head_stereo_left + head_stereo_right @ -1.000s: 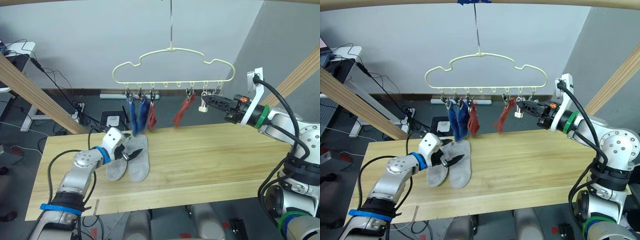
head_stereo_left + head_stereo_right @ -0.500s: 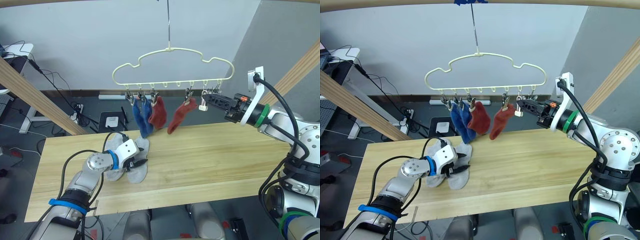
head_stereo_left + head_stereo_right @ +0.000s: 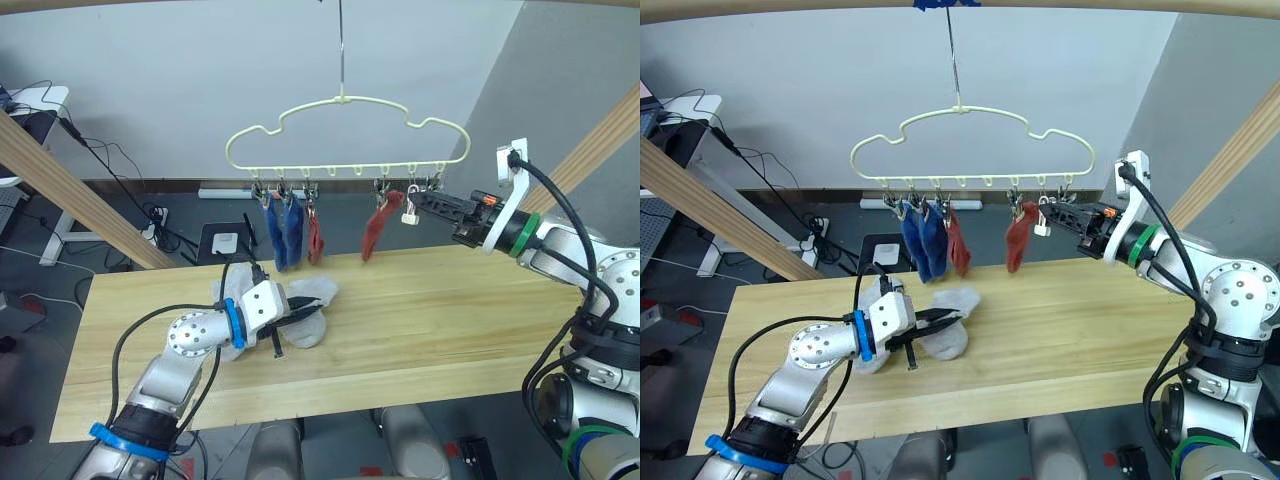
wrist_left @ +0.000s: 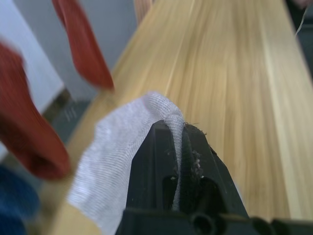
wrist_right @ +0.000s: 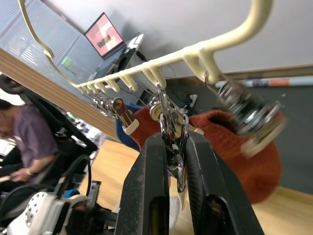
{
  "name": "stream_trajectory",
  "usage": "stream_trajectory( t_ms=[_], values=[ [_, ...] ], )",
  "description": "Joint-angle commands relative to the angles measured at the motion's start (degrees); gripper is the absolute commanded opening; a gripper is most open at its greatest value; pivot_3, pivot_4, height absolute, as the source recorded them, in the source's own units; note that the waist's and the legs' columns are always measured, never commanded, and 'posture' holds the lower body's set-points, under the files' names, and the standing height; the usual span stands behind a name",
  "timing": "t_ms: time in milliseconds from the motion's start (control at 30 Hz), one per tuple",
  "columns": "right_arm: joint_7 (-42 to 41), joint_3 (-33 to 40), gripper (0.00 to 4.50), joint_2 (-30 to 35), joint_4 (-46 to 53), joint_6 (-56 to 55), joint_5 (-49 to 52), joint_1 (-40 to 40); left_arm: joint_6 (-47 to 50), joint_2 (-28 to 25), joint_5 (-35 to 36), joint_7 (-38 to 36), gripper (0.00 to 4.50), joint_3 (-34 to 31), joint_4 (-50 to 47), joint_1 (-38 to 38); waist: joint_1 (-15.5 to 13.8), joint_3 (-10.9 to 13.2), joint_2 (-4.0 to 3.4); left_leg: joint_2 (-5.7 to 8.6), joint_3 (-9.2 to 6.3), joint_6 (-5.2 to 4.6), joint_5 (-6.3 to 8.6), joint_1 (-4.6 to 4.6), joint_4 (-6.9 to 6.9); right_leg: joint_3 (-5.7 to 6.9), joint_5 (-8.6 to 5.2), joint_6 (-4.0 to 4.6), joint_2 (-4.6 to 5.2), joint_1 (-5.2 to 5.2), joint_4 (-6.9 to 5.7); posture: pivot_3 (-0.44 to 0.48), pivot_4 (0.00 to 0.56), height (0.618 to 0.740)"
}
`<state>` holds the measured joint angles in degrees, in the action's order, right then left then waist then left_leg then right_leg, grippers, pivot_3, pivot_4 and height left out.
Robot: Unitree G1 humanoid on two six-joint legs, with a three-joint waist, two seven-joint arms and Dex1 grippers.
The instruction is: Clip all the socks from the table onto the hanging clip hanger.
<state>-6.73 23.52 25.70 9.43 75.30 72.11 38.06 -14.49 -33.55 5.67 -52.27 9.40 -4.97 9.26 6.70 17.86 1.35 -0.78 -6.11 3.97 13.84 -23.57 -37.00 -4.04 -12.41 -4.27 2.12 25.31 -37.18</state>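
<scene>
One light grey sock lies on the table point(image 3: 430, 310) at its left half. My left gripper point(image 3: 310, 312) is shut on a fold of a second grey sock point(image 3: 318, 292), and the wrist view shows the fabric point(image 4: 122, 156) pinched between the black fingers point(image 4: 156, 161). The other grey sock point(image 3: 222, 296) lies partly under that wrist. Above hangs the pale yellow clip hanger point(image 3: 345, 130) with two blue socks point(image 3: 281, 236) and two rust red socks point(image 3: 314, 238) point(image 3: 375, 230) clipped on. My right gripper point(image 3: 418, 201) is shut on a metal clip point(image 5: 171, 132) at the hanger's right end.
Slanted wooden poles cross on the left point(image 3: 70, 190) and right point(image 3: 600, 145). Cables and a power strip lie on the floor behind the table. A seated person point(image 5: 29, 142) shows in the right wrist view. The table's right half is bare wood.
My left gripper closed on the grey sock and moved right, bunching it up off the other one. The hanging socks swung and now hang straighter. The right arm stayed put.
</scene>
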Motion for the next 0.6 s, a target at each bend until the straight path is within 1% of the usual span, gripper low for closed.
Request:
stream_trajectory(
  t_ms=[33,200,267,400,467,600],
  values=[
    [5.6,2.5,0.14,0.3,-2.4,0.7,4.6,0.7,-5.6,0.2,1.6,0.7,0.04,-1.9,-5.5,-0.2,-0.1,0.0,0.0,0.0,0.01,0.0,0.0,0.0,0.0,-0.01,0.0,0.0,0.0,0.0,0.01,-0.176,0.305,0.74],
    [18.4,2.4,0.14,-0.1,-6.5,-1.1,19.4,0.3,-17.6,3.7,-2.8,5.9,0.04,-2.4,-5.4,3.2,-0.4,0.0,0.0,0.01,0.01,-0.01,-0.01,-0.01,-0.01,-0.01,0.0,0.0,0.0,-0.04,0.07,-0.176,0.314,0.74],
    [23.5,0.5,0.14,0.5,-6.6,-3.4,26.7,-0.6,-19.9,5.2,-5.7,8.2,0.04,-1.8,-3.9,4.6,-0.4,0.0,0.0,0.02,0.01,-0.01,-0.01,-0.05,-0.02,-0.02,0.01,-0.02,0.0,-0.04,0.09,-0.176,0.314,0.74],
    [31.4,-3.8,0.14,2.2,-4.6,-9.5,38.7,-2.5,-21.2,7.5,-8.8,11.0,0.04,-0.2,-1.9,6.8,-0.2,0.0,0.0,0.02,0.01,-0.02,-0.01,-0.06,-0.01,-0.02,0.01,-0.02,0.0,-0.04,0.1,-0.181,0.317,0.74],
    [33.4,-4.4,0.14,1.6,-3.9,-11.5,40.7,-2.5,-21.5,8.3,-9.9,11.5,0.04,0.8,-1.0,7.7,-0.2,0.0,-0.01,0.03,0.01,-0.02,-0.01,-0.06,-0.01,-0.03,0.01,-0.02,0.01,-0.03,0.09,-0.182,0.318,0.74],
    [35.4,-5.3,0.14,0.3,-2.3,-14.1,40.9,-2.3,-22.5,9.4,-11.1,12.7,0.04,2.2,1.0,8.9,0.0,0.0,-0.01,0.03,-0.01,-0.07,-0.04,-0.06,-0.03,-0.02,0.03,-0.05,-0.01,-0.03,0.07,-0.19,0.318,0.74]
  ],
)
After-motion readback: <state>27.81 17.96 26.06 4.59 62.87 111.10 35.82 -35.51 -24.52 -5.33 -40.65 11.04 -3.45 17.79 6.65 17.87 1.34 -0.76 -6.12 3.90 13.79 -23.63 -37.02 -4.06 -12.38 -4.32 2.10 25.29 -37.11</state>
